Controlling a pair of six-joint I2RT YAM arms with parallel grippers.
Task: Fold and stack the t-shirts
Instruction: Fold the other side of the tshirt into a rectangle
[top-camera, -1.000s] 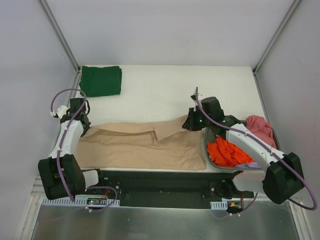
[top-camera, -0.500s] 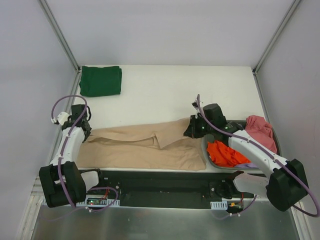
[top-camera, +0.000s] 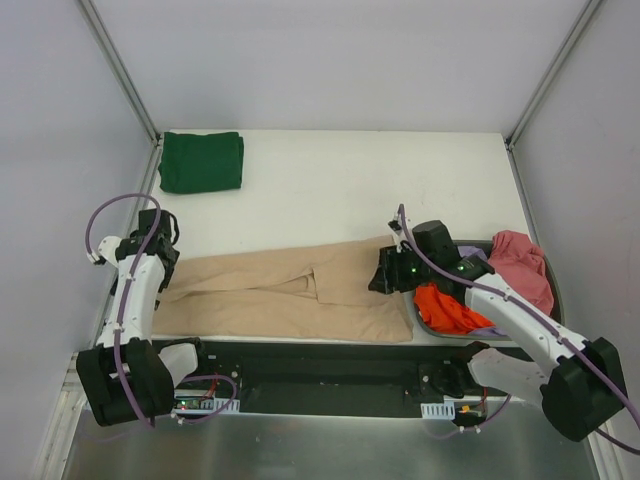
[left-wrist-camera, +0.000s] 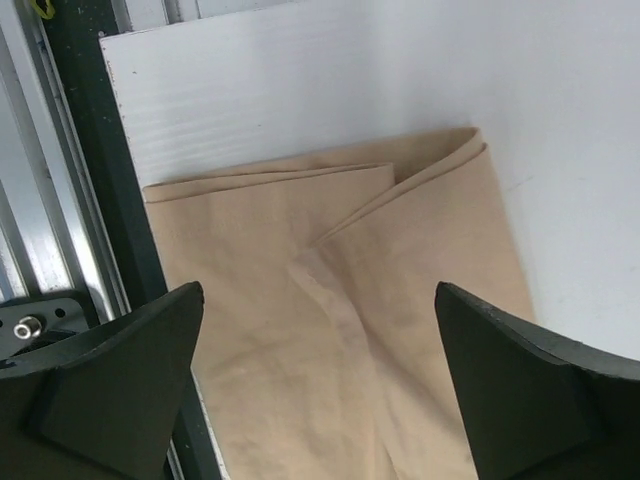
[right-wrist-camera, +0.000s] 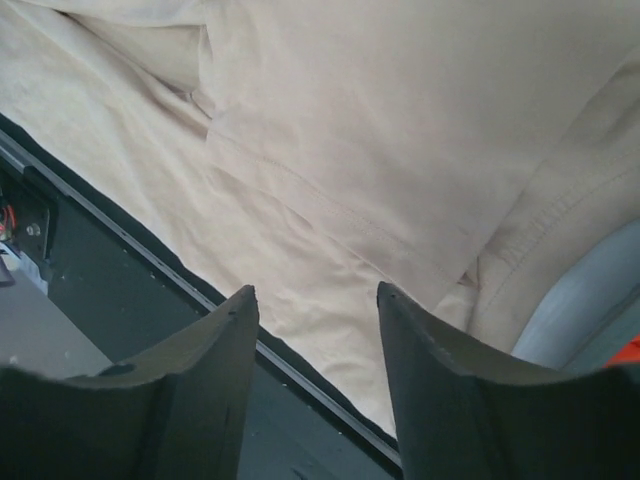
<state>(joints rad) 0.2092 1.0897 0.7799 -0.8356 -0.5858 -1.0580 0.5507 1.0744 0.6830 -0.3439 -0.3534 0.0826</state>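
The beige t-shirt (top-camera: 285, 298) lies along the table's near edge, folded lengthwise into a long band. My left gripper (top-camera: 165, 265) hovers over its left end, wide open, with only the beige t-shirt (left-wrist-camera: 330, 300) showing between the fingers (left-wrist-camera: 120, 370). At the band's right end my right gripper (top-camera: 385, 272) is open too, above the beige t-shirt (right-wrist-camera: 330, 200), holding nothing. A folded dark green t-shirt (top-camera: 201, 161) sits at the far left corner. An orange-red t-shirt (top-camera: 445, 308) and a pink one (top-camera: 520, 262) lie bunched in the grey tub (top-camera: 551, 285).
The tub stands at the right, close beside my right arm; its grey rim (right-wrist-camera: 580, 300) shows in the right wrist view. A black rail (top-camera: 320, 360) runs along the near table edge just below the beige shirt. The white tabletop (top-camera: 340, 190) stretches behind the shirt.
Both grippers carried the beige shirt's far edge toward the near edge, then opened and let it go. The shirt now lies as a band about as wide as before.
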